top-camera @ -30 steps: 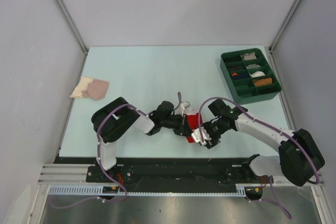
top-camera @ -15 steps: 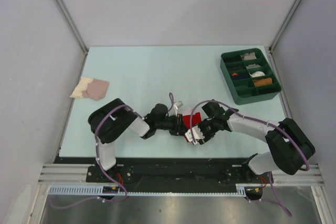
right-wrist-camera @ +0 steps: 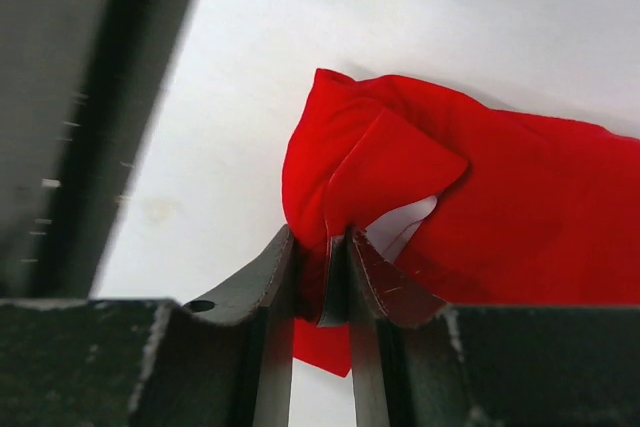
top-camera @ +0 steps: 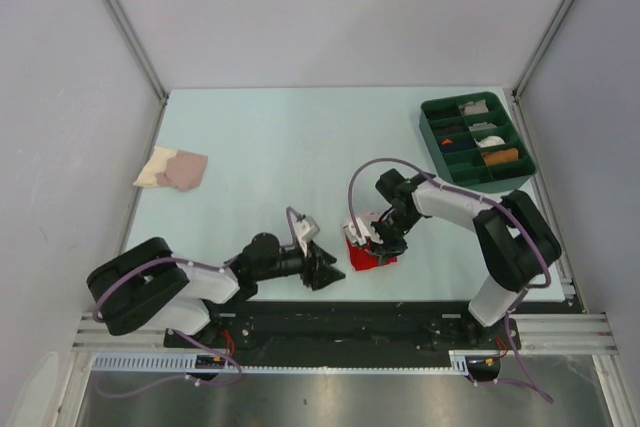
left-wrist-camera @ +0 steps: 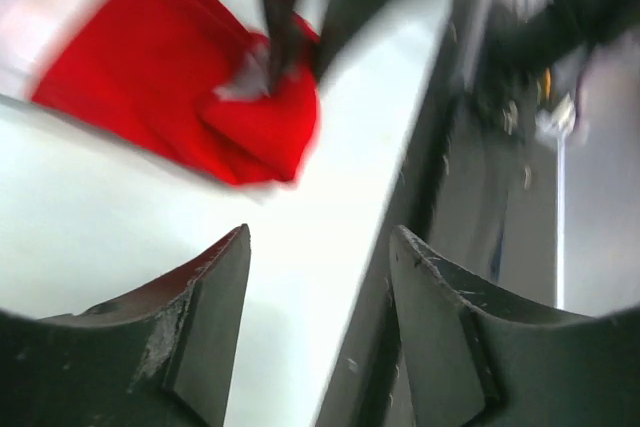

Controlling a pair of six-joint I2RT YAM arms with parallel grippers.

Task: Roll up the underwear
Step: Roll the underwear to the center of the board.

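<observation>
The underwear [top-camera: 364, 256] is a small bunched red bundle near the table's front edge, with a white strip showing at its top. My right gripper [top-camera: 371, 238] stands over its right front side. In the right wrist view the right gripper [right-wrist-camera: 335, 247] is shut on a raised fold of the red underwear [right-wrist-camera: 470, 197]. My left gripper [top-camera: 328, 273] lies low just left of the bundle, apart from it. In the left wrist view the left gripper [left-wrist-camera: 320, 235] is open with only bare table between its fingers, and the underwear [left-wrist-camera: 190, 97] lies ahead of it.
A green compartment tray [top-camera: 524, 175] with small items stands at the back right. A folded beige-and-pink cloth [top-camera: 172, 168] lies at the far left. The table's front edge and black rail [top-camera: 330, 312] run just in front of the left gripper.
The left gripper has let go of the underwear, opened, and drawn back left and up along the front edge. The right gripper has closed on a fold.
</observation>
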